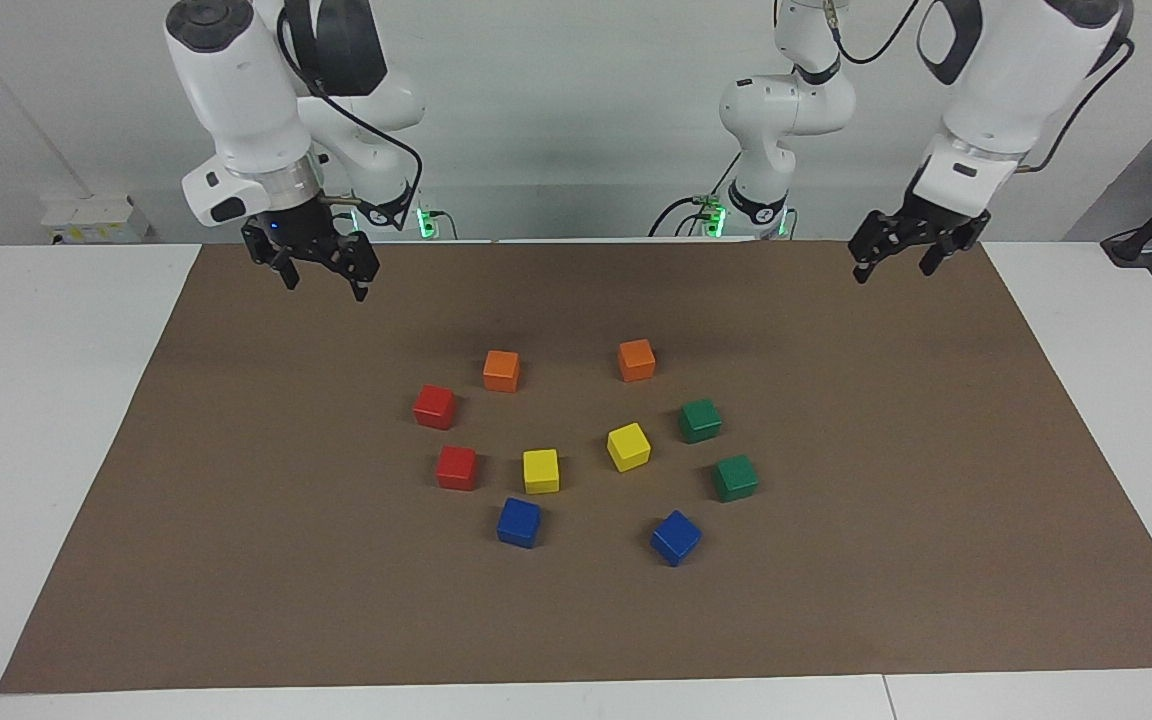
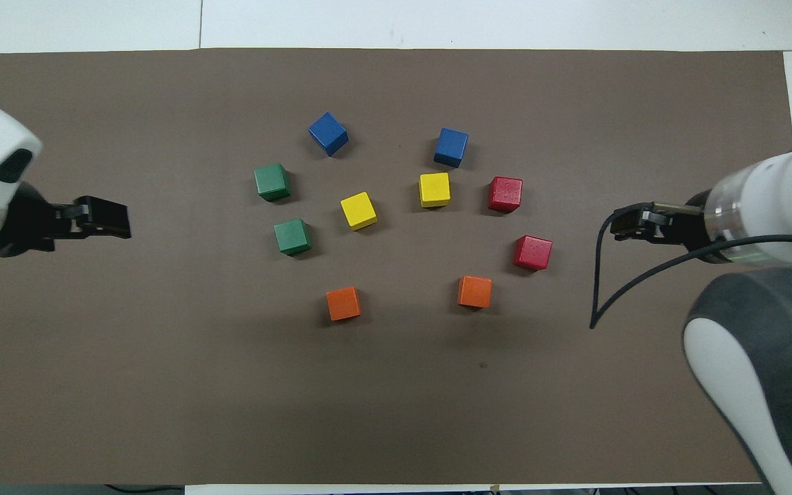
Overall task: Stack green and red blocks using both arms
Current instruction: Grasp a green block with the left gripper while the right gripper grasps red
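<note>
Matte red cubes [image 1: 434, 407] and green cubes [image 1: 700, 420] lie unstacked; left hand [image 1: 896, 262] and right hand [image 1: 321, 278] open, empty.

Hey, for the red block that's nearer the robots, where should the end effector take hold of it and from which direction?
Come straight down from above. The red block sits flat and apart from its neighbours, with bare mat around it. Close the fingers on two opposite upright faces, turned to match its slight twist. The right end effector, up over the mat at that end, looks the likelier one.

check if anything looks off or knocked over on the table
Nothing stands out. All ten cubes sit flat and apart on the brown mat; none is stacked or tipped. One blue cube is turned askew. Both grippers hang over the mat, holding nothing.
</note>
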